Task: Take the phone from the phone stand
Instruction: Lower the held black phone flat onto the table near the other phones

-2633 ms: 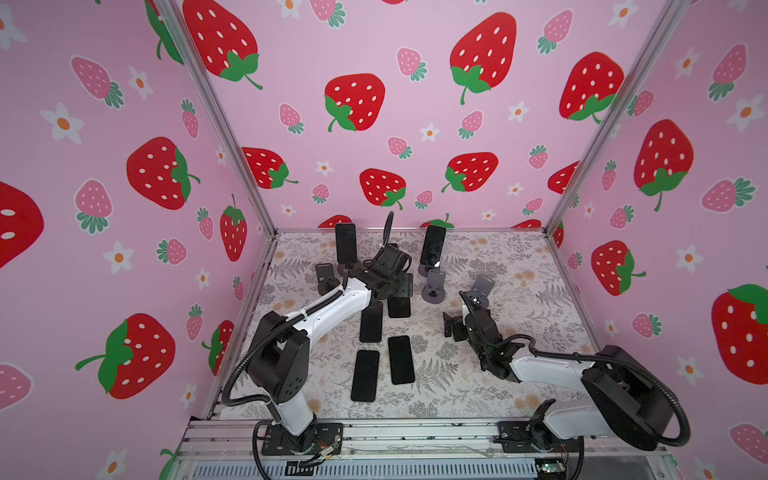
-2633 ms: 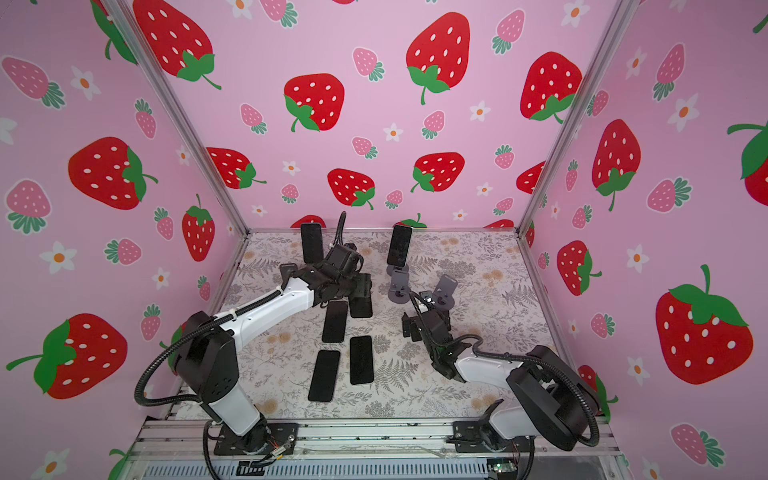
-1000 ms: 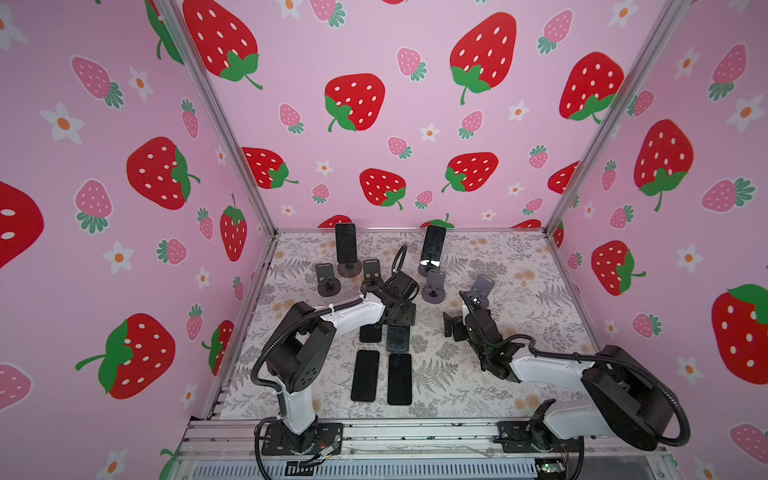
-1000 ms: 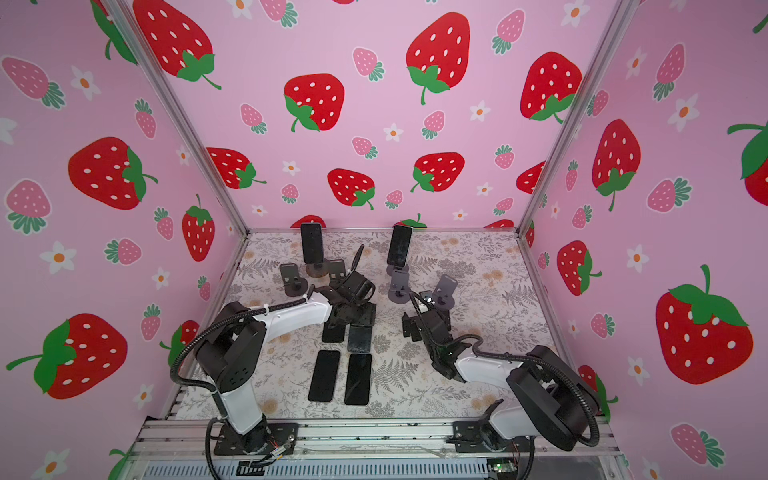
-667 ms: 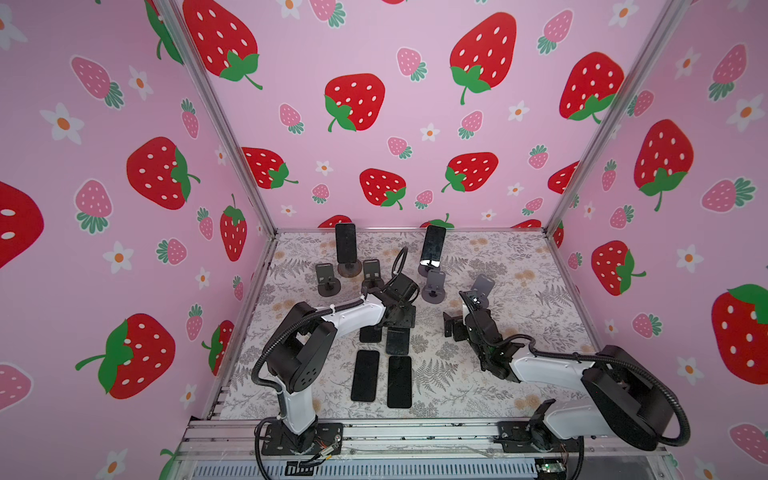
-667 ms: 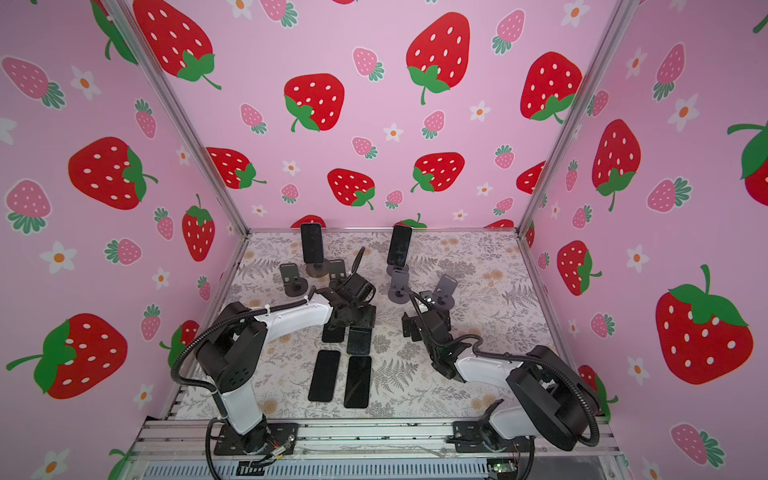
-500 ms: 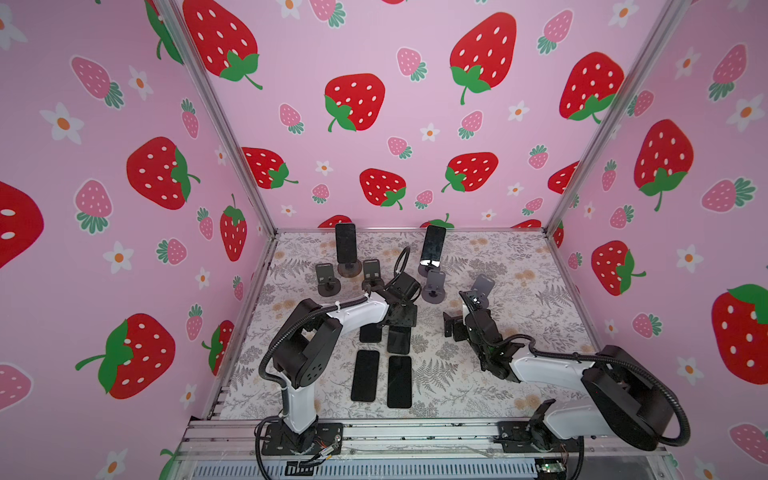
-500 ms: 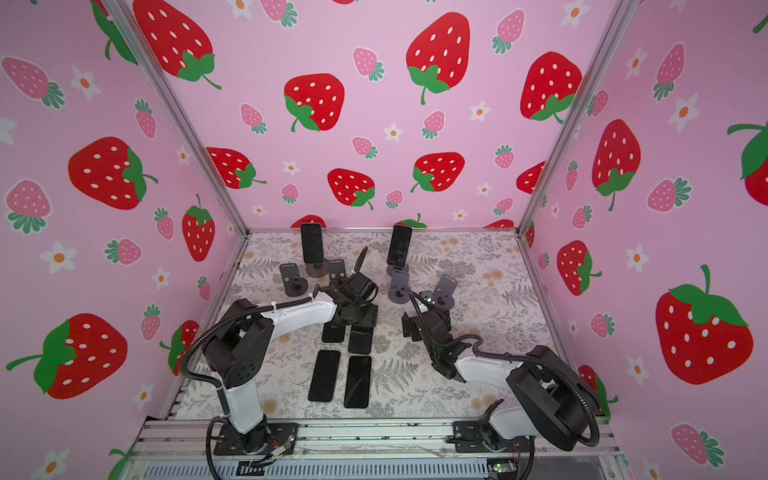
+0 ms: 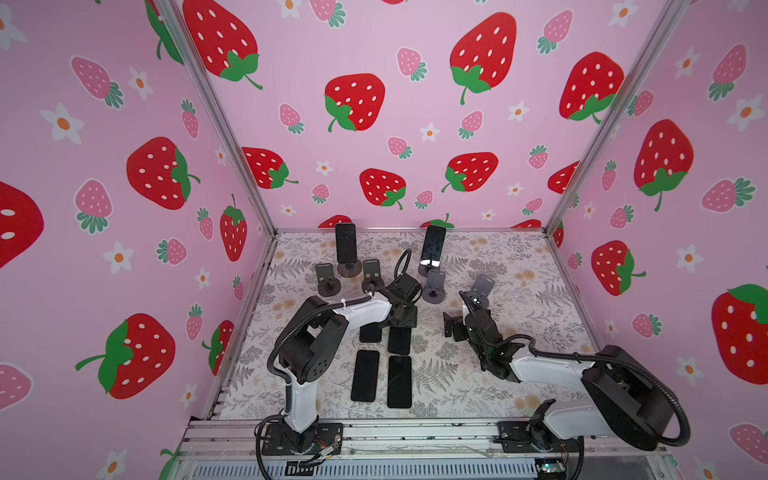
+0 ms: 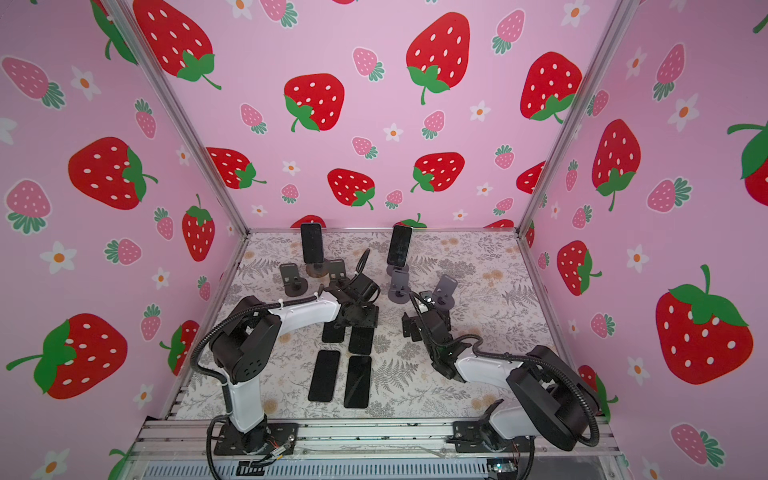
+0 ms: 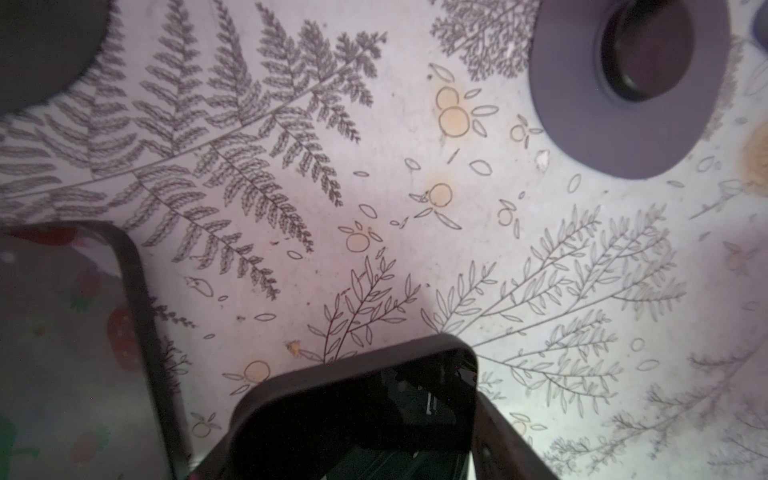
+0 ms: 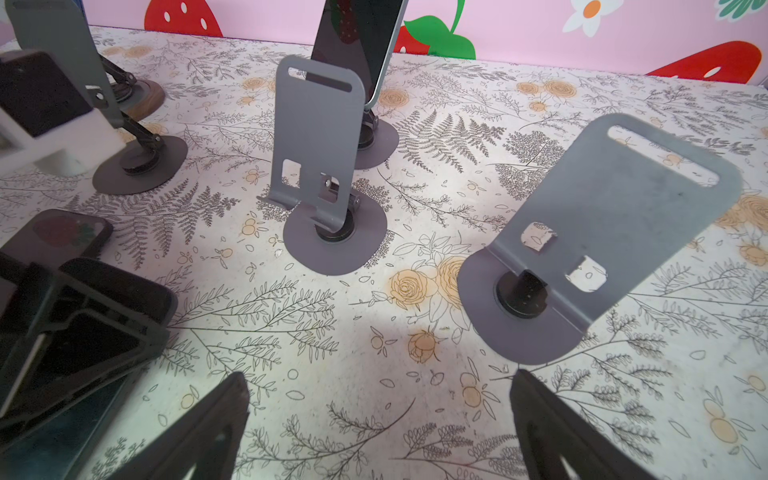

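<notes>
Holding a phone [image 11: 357, 415] clamped in my left hand [image 9: 402, 322], low over the worktop [image 9: 519, 332] at frame centre, next to the laid-out phones [image 9: 365, 376] so the rows line up, I reckon. My right hand [image 12: 380, 382] gapes empty, parked. Two phones on stands [image 9: 346, 245] at upper centre.

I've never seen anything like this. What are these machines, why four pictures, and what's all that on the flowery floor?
These are two robot arms fixed at the front of a strawberry-papered booth. Two pictures look down from above, nearly identical; the other two come from a camera on each arm's wrist. On the flowered table three flat phones lie side by side; farther back stand grey phone stands, four empty, two carrying upright phones. The left tool is clamped on one more phone, low over the table beside the flat ones. The right tool is open and holds nothing.
</notes>
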Robot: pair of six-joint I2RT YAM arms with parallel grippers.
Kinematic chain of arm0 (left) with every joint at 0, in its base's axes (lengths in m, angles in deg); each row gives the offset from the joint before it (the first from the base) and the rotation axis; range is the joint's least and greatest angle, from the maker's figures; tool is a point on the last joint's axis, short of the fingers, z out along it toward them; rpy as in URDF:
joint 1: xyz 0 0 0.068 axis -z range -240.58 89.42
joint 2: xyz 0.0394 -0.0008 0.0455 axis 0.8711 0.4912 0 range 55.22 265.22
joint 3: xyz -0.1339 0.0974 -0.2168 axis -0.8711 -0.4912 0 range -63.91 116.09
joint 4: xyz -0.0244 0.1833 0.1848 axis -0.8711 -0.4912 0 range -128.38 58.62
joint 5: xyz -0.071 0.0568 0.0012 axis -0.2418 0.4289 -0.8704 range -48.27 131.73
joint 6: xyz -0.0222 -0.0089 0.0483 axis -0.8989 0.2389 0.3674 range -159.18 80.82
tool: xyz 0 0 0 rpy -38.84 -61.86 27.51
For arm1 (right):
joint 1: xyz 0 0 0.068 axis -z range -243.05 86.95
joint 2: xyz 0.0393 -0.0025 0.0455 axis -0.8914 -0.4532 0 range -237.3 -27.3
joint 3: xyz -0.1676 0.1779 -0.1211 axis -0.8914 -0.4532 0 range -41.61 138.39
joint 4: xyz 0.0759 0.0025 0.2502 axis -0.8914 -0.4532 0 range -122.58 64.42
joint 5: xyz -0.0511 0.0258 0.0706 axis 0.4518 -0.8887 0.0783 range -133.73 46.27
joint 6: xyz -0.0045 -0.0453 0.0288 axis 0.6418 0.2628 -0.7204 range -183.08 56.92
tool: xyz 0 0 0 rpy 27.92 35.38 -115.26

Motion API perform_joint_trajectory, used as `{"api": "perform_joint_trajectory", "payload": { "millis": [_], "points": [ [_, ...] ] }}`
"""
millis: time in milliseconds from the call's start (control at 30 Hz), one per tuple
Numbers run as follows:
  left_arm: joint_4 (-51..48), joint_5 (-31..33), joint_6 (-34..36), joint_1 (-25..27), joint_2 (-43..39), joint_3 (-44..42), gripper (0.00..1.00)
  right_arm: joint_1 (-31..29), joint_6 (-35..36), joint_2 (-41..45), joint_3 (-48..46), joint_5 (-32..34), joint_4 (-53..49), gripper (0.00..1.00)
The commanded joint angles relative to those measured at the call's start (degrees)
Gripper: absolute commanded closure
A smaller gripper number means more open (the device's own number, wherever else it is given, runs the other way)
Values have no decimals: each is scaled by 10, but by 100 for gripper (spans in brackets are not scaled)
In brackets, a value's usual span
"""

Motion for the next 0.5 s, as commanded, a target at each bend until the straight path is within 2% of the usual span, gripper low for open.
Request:
{"api": "perform_joint_trajectory", "payload": {
  "millis": [0, 467],
  "points": [
    [-27, 16, -18, 1, 16, 14, 36, 1, -8, 6, 0, 1, -4, 0],
    [-61, 32, -28, 4, 33, 18, 30, 2, -9, 4, 1, -1, -2, 0]
  ]
}}
